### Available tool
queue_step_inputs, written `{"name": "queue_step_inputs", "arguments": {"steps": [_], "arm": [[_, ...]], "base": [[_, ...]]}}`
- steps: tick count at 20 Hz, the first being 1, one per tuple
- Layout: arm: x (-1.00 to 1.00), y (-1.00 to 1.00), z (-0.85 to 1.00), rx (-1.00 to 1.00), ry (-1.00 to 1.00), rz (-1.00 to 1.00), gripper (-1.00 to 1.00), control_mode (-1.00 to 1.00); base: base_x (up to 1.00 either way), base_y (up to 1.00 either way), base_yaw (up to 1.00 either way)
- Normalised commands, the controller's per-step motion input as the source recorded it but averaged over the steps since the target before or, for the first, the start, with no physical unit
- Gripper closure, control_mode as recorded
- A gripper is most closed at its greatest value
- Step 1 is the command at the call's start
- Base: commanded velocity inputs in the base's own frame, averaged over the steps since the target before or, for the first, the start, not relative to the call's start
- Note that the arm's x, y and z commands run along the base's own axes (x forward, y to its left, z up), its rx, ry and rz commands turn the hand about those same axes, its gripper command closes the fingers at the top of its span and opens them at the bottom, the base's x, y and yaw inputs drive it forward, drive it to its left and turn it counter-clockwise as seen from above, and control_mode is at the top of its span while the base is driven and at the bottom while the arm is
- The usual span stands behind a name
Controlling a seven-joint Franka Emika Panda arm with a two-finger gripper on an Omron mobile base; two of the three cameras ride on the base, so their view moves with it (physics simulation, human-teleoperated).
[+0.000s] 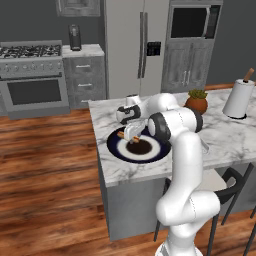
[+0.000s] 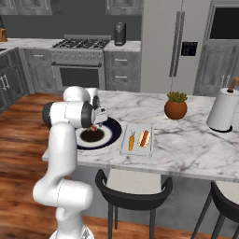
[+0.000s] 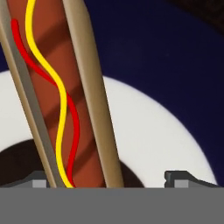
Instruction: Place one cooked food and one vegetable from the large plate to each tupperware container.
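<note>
The large plate (image 1: 116, 146) (image 2: 112, 131) (image 3: 175, 65), dark navy with a pale ring, lies near the left end of the marble island. On it rests a hot dog (image 3: 61, 87) (image 1: 121, 134) in a bun, striped with mustard and ketchup. My gripper (image 1: 132, 137) (image 2: 95, 122) (image 3: 111, 178) hangs low over the plate, open, its fingers standing either side of the hot dog's near end, not closed on it. To the right of the plate sits a tupperware container (image 2: 137, 150) holding a carrot (image 2: 131, 140) and another hot dog (image 2: 144, 137).
A potted plant (image 1: 196, 102) (image 2: 176, 107) and a paper towel roll (image 1: 239, 97) (image 2: 224, 109) stand further right on the island (image 1: 220, 135). Dark stools (image 2: 133, 196) line its near side. Stove (image 1: 32, 75) and fridge (image 1: 135, 45) stand against the back wall.
</note>
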Motion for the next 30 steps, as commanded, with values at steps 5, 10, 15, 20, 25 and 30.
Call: {"name": "queue_step_inputs", "arguments": {"steps": [5,10,15,20,25,30], "arm": [[0.00,0.06,-0.08,0.00,0.00,0.03,1.00,-1.00],[0.00,0.07,-0.07,0.00,0.00,0.06,1.00,-1.00],[-0.03,0.01,0.04,0.00,0.00,0.01,1.00,-1.00],[-0.63,0.00,0.80,0.00,0.00,-0.08,1.00,-1.00],[-1.00,0.00,0.94,0.03,-0.04,-0.17,1.00,-1.00],[-1.00,0.00,0.24,0.07,-0.28,-0.14,1.00,-1.00]], "base": [[0.00,0.00,0.00],[0.00,0.00,0.00],[0.00,0.00,0.00],[0.00,0.00,0.00],[0.00,0.00,0.00],[0.00,0.00,0.00]]}}
